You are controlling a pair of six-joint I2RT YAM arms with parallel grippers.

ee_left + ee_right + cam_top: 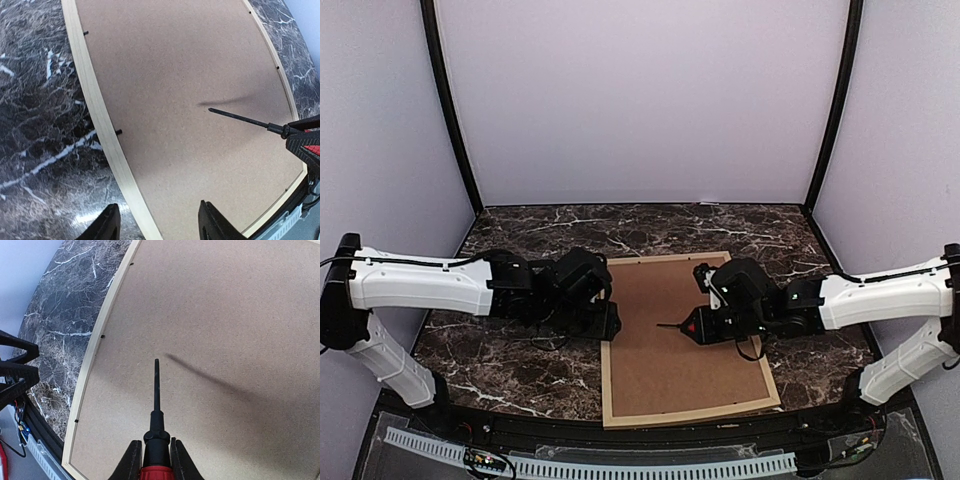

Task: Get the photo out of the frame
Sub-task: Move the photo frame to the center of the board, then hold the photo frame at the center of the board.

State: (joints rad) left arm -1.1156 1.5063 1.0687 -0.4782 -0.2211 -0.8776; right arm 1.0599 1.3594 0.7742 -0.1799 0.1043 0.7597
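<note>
The frame [690, 414] lies flat, back side up, in the middle of the dark marbled surface [510, 370], its near short side close to the surface's front edge. It is a large rectangle of thin, pale natural-wood moulding, turned slightly askew. A plain brown backing board [670, 340] fills its opening, with small black tabs [118, 132] along the inner rim. The photo is hidden from view.
</note>
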